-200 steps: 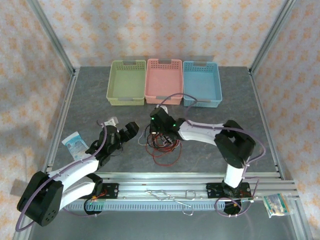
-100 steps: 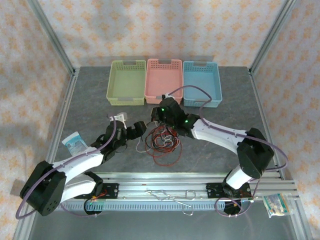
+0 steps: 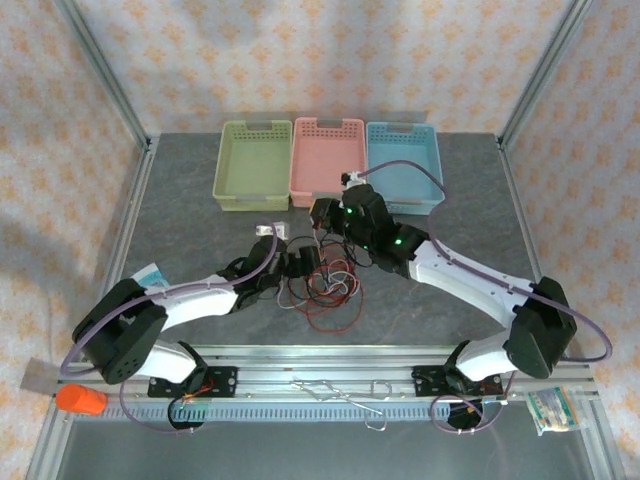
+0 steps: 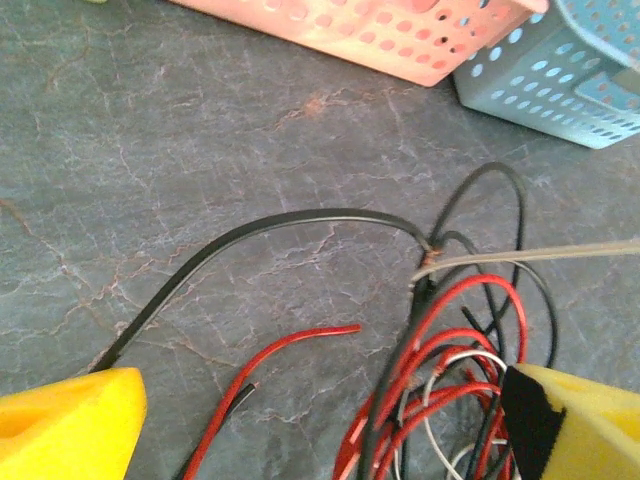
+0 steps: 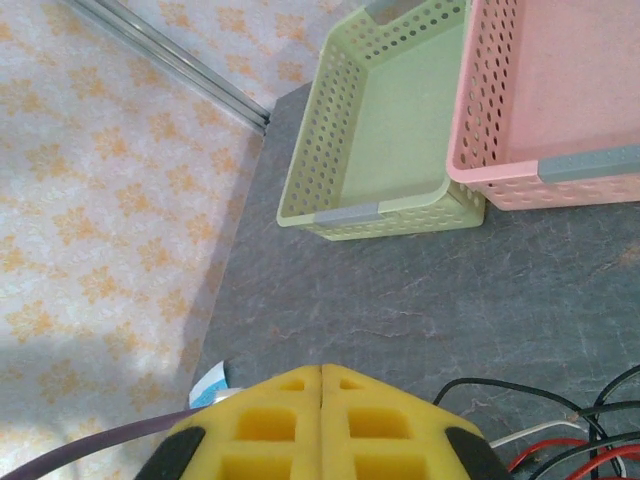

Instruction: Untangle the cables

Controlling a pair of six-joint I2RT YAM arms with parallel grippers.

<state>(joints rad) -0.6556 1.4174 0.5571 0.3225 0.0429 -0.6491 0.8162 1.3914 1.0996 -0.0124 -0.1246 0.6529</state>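
Cables were found in one heap on the table, mid-front, near the pink basket but outside it. Red, black and pale strands were looped over each other. In the left wrist view a knot was seen where a black strand met a pale strand running straight off to the right.

Left gripper was set low at the heap's left edge, jaws wide apart, nothing gripped. Its yellow pads were seen on either side of the red loops. Right gripper was raised behind the heap with its pads pressed fully together. Whether a thin strand was pinched there could not be told.

Step judged: one strand to be taken by the left so the heap can be spread. The jaws should be closed on one strand only, best the black strand lying apart from the rest, not the red bundle. The grip should be made close to the knot. The strand should then be drawn leftward slowly and low, so loops are slid out rather than tightened. The pull should be stopped if the whole heap is dragged.
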